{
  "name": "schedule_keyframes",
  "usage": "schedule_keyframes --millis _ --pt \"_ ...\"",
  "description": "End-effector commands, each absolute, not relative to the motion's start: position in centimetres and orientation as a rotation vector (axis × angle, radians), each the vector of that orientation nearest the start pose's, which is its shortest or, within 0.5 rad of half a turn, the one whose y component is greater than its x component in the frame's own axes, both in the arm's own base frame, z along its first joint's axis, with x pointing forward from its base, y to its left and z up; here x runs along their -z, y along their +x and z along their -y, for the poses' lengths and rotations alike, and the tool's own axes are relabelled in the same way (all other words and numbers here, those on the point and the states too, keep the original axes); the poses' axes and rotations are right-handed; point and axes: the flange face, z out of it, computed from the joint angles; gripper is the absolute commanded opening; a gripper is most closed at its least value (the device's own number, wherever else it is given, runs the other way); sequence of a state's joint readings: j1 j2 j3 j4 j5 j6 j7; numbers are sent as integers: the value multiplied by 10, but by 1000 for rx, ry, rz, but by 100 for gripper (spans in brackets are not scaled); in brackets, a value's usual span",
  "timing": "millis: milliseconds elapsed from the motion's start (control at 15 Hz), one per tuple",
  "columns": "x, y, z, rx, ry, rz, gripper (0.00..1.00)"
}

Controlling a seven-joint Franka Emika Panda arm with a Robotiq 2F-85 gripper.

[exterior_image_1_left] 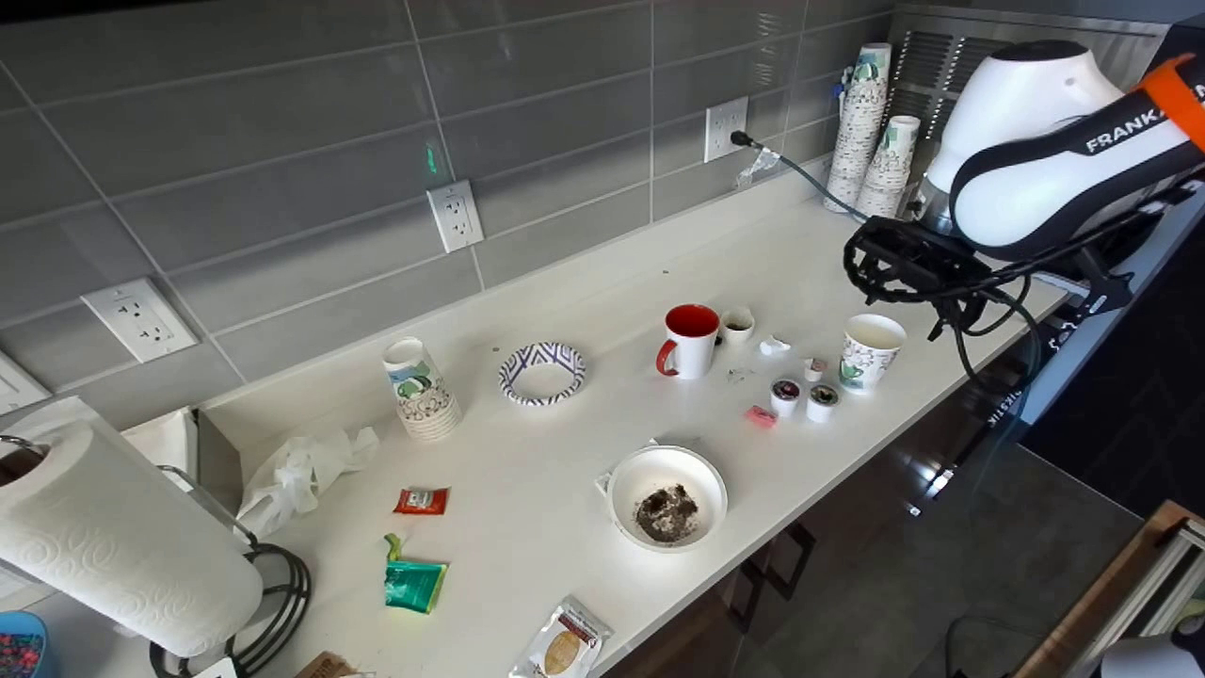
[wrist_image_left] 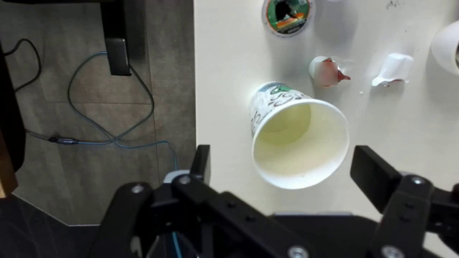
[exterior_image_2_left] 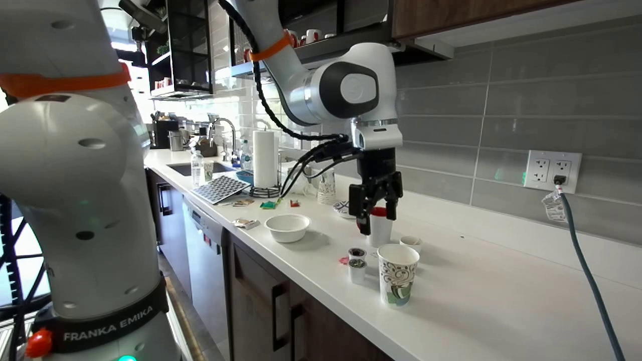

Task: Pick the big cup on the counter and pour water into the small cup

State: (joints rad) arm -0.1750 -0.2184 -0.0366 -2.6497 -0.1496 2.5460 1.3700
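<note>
Gripper (wrist_image_left: 281,157) spread wide over the counter (exterior_image_1_left: 527,471), big cup (exterior_image_1_left: 871,363) upright near the front edge

At the left, a paper towel roll (exterior_image_1_left: 122,537) stands with crumpled white material (exterior_image_1_left: 311,471) just right of it, toward the back edge. Next along that edge come a short stack of paper cups (exterior_image_1_left: 425,407) and a patterned bowl (exterior_image_1_left: 541,380). A red packet (exterior_image_1_left: 422,501) and a green packet (exterior_image_1_left: 415,588) lie between the two long edges. Further right, a white bowl (exterior_image_1_left: 708,476) sits near the front edge with dark crumbs (exterior_image_1_left: 666,513) in it.

Then a white mug (exterior_image_1_left: 695,356) with red handle and red inside stands between the edges, a small white cup (exterior_image_1_left: 738,330) just beside it. Two small pods (exterior_image_1_left: 822,407) stand nearer the front edge.

The big cup, printed in green and brown, is just right of the pods; whether it has water in it cannot be told. Tall stacks of paper cups (exterior_image_1_left: 861,132) stand at the back edge's right end.

The robot arm (exterior_image_1_left: 1017,202) reaches in from the right. In both exterior views the gripper hangs above the counter; in the wrist view the big cup's rim shows between its parted fingers (wrist_image_left: 373,175), gripped by neither.
</note>
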Motion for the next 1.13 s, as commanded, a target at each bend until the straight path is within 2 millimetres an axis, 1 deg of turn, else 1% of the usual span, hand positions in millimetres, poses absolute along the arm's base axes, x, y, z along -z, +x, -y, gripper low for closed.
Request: schedule_keyframes --millis 0,67,200,333,400,533,733,800,933,1067 --pt "-344 408 73 121 -2540 -1993 100" --pt "-349 405 72 89 -2597 -1969 100" --pt "-359 392 71 -16 -2733 -1915 100" --pt "-370 381 72 -84 -2855 -1845 100" --pt "-378 377 74 -30 -2904 -1828 100" --pt "-389 372 76 54 -2945 -1764 100" --pt "-403 370 77 187 -2978 -1685 100" --pt "-398 380 78 101 -2942 -1742 100" --pt "-402 379 78 120 -2940 -1739 100" --pt "-401 380 79 112 -2941 -1740 100"
